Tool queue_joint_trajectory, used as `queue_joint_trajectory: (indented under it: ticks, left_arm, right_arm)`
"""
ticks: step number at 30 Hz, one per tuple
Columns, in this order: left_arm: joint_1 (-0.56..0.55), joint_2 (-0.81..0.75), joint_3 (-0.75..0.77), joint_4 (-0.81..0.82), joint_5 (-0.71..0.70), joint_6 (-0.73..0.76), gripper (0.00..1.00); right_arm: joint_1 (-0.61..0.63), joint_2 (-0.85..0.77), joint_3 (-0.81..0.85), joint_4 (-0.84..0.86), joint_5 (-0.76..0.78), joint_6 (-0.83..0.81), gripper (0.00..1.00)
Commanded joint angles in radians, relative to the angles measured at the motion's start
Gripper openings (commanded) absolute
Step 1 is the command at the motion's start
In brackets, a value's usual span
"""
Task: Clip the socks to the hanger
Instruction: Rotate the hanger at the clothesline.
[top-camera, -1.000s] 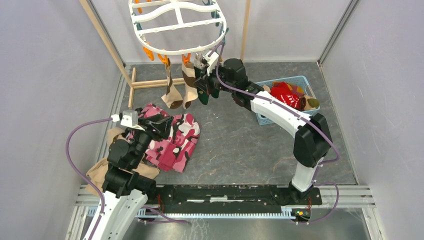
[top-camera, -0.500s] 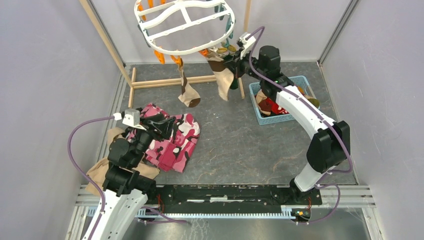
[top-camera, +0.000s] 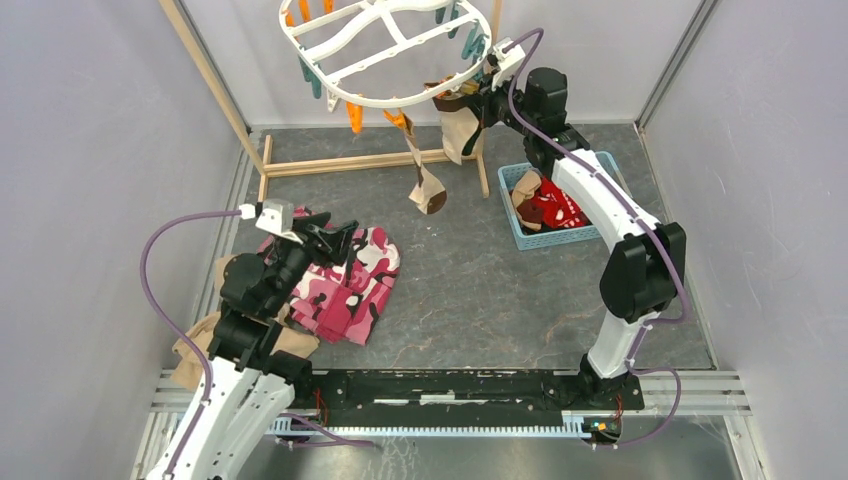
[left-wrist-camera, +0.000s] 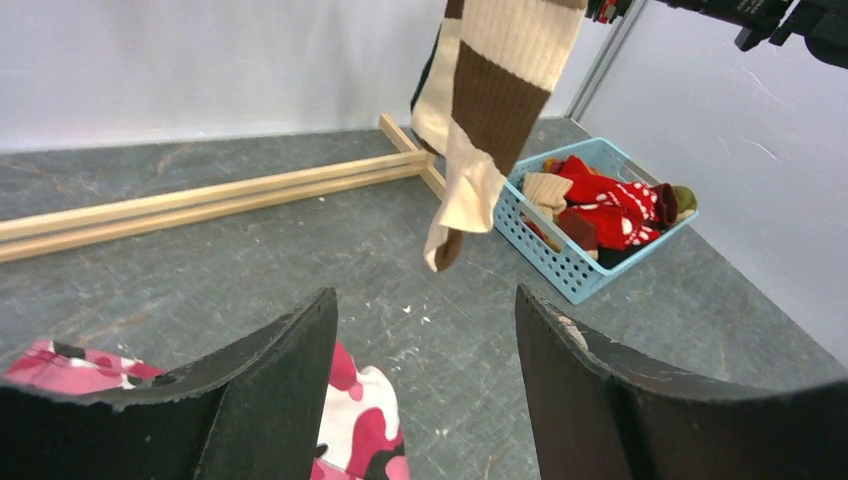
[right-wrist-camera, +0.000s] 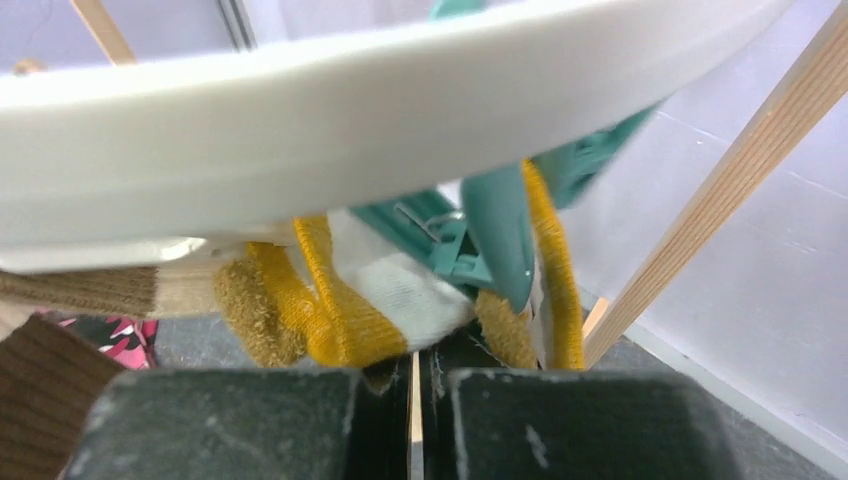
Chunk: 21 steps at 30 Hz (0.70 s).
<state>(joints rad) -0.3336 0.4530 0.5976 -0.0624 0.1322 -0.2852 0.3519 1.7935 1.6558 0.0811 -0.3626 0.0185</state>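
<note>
Yellow-striped, soft and light I think, the sock hangs at a teal clip under the hanger rim, twelve o'clock from my right claw, which is pressed together; the cuff is the best hold.

Grey table carries camouflage garment (pink), tan cloth, blue basket, wooden rails.

Bright, diffuse light, seems from above; only soft, faint shadows on the matte gray desk. Top view sharp, slight wide-angle bend at edges. Left wrist view: bg crisp, left end effector near lens a bit soft. Right wrist view: white hanger v. close, blurred; right end effector dark, soft-edged.
</note>
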Motion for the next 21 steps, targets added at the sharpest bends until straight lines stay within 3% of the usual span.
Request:
queue_joint_trajectory:
  ticks: [1,6,8,13,21]
  left_arm:
    - [-0.002,0.093,0.104,0.082,-0.070,0.174,0.73]
    - [0.006,0.262,0.222,0.118,-0.189,0.268,0.77]
    - [0.044,0.337,0.253,0.180,-0.113,0.253,0.78]
    - [0.289,0.501,0.263,0.462,0.224,0.025,0.78]
    - [0.400,0.694,0.303,0.783,0.371,-0.013,0.78]
  right_arm:
    - [-0.020,0.041,0.085,0.017,0.030,0.015,0.00]
    - [-0.027,0.056,0.080,0.030,0.015,0.030,0.00]
    - [-0.027,0.059,0.078,0.032,0.006,0.038,0.00]
    - [-0.027,0.061,0.069,0.040,-0.015,0.042,0.00]
    - [-0.027,0.050,0.048,0.062,-0.040,0.052,0.00]
